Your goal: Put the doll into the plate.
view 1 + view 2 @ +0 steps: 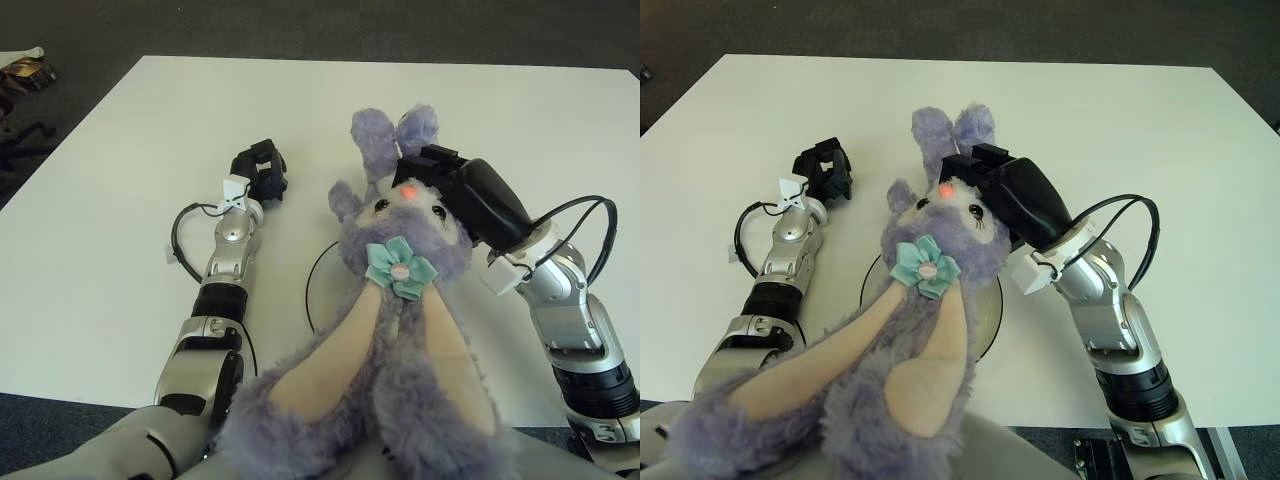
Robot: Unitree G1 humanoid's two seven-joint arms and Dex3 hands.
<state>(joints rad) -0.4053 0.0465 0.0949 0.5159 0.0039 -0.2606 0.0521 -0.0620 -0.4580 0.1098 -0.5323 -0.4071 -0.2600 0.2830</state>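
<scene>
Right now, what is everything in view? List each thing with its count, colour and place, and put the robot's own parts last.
doll: one, purple plush rabbit with cream inner ears and a teal flower on top of its head, held upside down by the body at the middle of the view, over the plate, ears hanging toward the camera.
plate: one, white with a dark rim line, on the table near its front edge, mostly hidden behind the doll.
table: one, white, filling most of the view, dark carpet around it.
left hand: one, black, fingers curled and holding nothing, left of the doll.
right hand: one, black, gripping the doll's body from the right.
</scene>
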